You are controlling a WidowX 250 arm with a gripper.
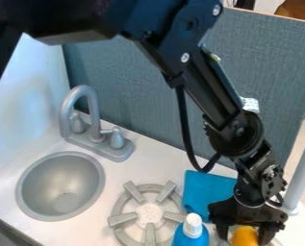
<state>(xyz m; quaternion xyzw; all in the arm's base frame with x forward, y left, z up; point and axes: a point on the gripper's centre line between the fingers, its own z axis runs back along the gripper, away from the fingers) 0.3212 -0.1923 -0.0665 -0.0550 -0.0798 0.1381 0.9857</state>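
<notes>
A yellow-orange piece (245,236) showed at the near edge of the view, smooth and plain, with a rounded top; its lower part ran out of view, so its full shape could not be told. Just left of it in the view stood a blue bottle (188,237) with a white cap (192,226), leaving little room on that side. Further left, the grey burner (121,219) and the round grey sink (59,187) had a strip of white counter (148,166) between them. Behind the bottle lay a blue cloth (206,189), and a pale grey pole (303,166) rose to the right. Beyond the sink stood the grey faucet (66,115), and farther back a blue-grey panel (135,86) bounded the space. The piece was directly under the claw (246,235), between its two sides; whether the claw was clenched on it or released around it, I could not tell.
</notes>
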